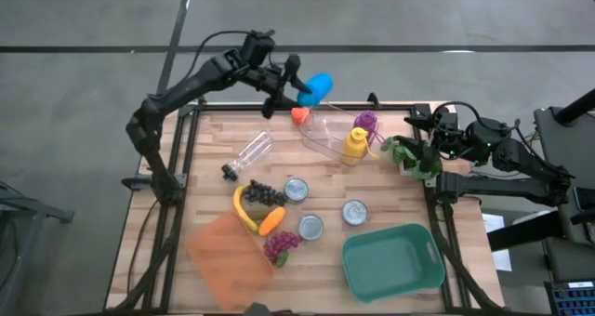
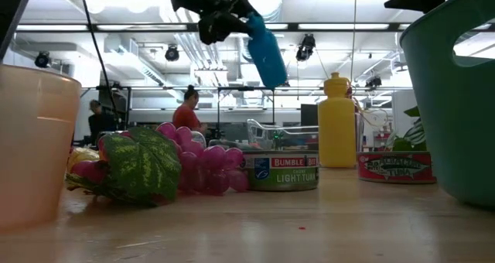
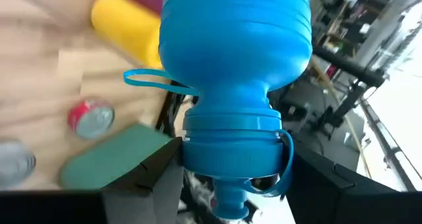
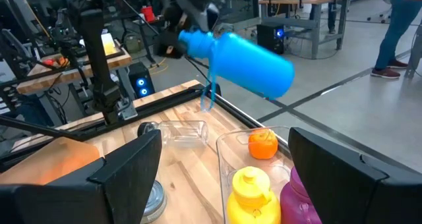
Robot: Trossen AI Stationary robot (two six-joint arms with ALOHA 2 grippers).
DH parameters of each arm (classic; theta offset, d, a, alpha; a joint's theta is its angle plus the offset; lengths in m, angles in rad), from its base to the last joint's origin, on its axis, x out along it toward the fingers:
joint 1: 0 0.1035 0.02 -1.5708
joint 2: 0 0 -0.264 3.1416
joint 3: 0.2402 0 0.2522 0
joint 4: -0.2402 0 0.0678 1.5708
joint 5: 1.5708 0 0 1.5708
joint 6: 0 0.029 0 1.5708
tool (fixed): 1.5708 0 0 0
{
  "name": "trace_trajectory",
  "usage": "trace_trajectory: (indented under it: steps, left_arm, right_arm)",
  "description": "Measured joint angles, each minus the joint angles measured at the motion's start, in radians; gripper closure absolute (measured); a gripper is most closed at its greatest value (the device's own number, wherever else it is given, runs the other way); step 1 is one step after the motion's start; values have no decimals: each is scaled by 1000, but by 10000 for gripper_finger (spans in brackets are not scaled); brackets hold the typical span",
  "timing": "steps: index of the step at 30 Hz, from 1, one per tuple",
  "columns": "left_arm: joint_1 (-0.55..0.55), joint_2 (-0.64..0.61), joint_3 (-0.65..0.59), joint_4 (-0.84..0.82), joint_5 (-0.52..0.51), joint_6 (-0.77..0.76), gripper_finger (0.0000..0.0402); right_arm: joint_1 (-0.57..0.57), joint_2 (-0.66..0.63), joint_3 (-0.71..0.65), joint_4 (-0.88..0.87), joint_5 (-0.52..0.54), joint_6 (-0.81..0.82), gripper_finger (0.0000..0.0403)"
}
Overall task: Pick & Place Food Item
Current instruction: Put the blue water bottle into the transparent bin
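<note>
One blue bottle (image 1: 317, 87) hangs tilted in the left gripper (image 1: 296, 85), held by its neck above the clear tray (image 1: 327, 135), while the right gripper (image 1: 416, 139) waits open nearby.

The high view looks straight down on the table (image 1: 390, 214), the low view looks level across it from its surface, and both wrist views, one very close, share the blue bottle (image 4: 241, 59).

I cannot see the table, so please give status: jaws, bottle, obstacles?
Left gripper shut on blue bottle, lifted over table's far edge. Right gripper open, idle at right edge. Clear container below bottle.
</note>
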Motion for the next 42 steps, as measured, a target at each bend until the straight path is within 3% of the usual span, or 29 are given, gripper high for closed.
trace_trajectory:
  steps: [9, 22, 32, 42]
  left_arm:
    - [-37, 0, -80, 14, 2, -208, 191]
    - [-36, 1, -297, 304, 8, -491, 191]
    - [-36, 1, -363, 362, -106, -687, 191]
    - [-47, 0, -364, 384, -220, -730, 191]
  right_arm:
    - [0, 0, 0, 0, 0, 0, 74]
    - [0, 0, 0, 0, 0, 0, 74]
    - [0, 0, 0, 0, 0, 0, 74]
    - [0, 0, 0, 0, 0, 0, 74]
